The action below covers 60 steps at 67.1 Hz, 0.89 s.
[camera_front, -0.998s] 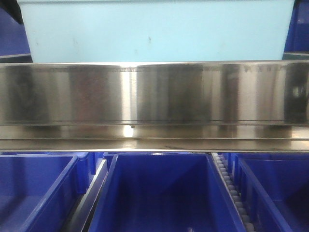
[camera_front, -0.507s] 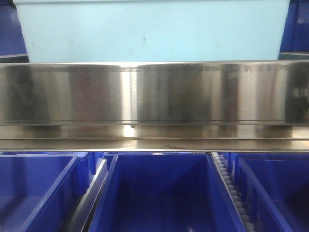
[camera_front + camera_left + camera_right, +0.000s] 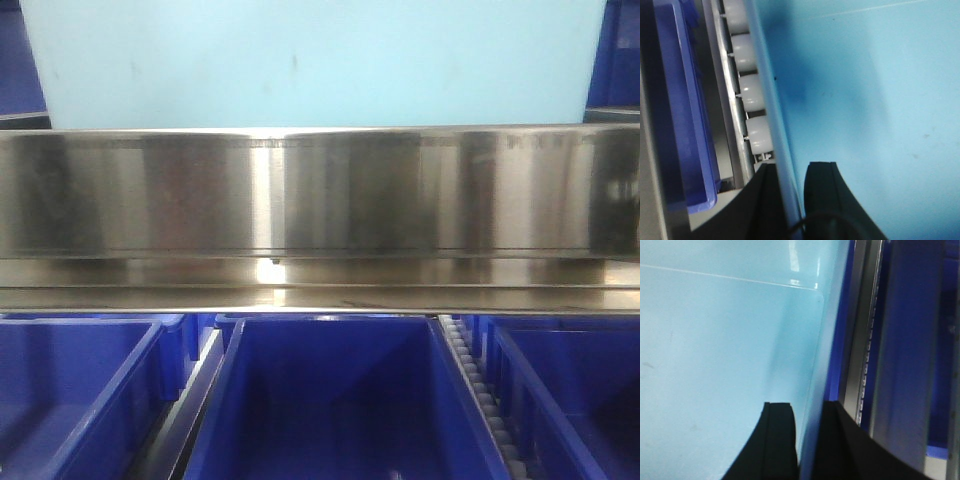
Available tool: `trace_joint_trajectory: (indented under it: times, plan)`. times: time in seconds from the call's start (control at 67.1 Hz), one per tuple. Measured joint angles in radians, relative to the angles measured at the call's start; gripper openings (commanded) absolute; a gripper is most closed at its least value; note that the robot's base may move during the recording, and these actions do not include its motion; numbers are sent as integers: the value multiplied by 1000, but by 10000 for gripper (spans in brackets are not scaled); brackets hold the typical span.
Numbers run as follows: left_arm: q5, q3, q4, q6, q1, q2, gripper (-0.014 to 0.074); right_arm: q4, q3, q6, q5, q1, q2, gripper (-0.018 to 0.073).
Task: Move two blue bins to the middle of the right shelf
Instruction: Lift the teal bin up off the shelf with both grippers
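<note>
Warehouse storeroom: steel-railed rack [image 3: 320, 190] above rows of dark blue bins [image 3: 330, 400].

Dark royal-blue bins [image 3: 330, 400] sit side by side on a lower rack tier, a white roller track [image 3: 470, 375] between two.

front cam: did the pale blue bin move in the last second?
Yes. Against the fixed steel rail, the pale blue bin looks wider, its rim now out of frame: up or toward the camera.
</note>
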State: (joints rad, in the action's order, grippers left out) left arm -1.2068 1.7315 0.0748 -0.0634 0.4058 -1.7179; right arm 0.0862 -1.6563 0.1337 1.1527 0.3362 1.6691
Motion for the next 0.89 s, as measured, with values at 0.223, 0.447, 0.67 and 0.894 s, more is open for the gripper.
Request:
trace_joint_trajectory:
  times: [0.223,0.447,0.67,0.894]
  plan:
    - [-14,54,18,-8,0,126,-111,8,-2,8,-6,2,-129,-154]
    - [-15,85,42,-11,0,252,-111,13,-114,8,8,5,-219,-154]
    - [-5,89,66,-15,0,304,-111,13,-226,7,55,5,-232,-154]
    - [15,90,85,-15,0,304,-111,9,-227,7,84,5,-215,-154]
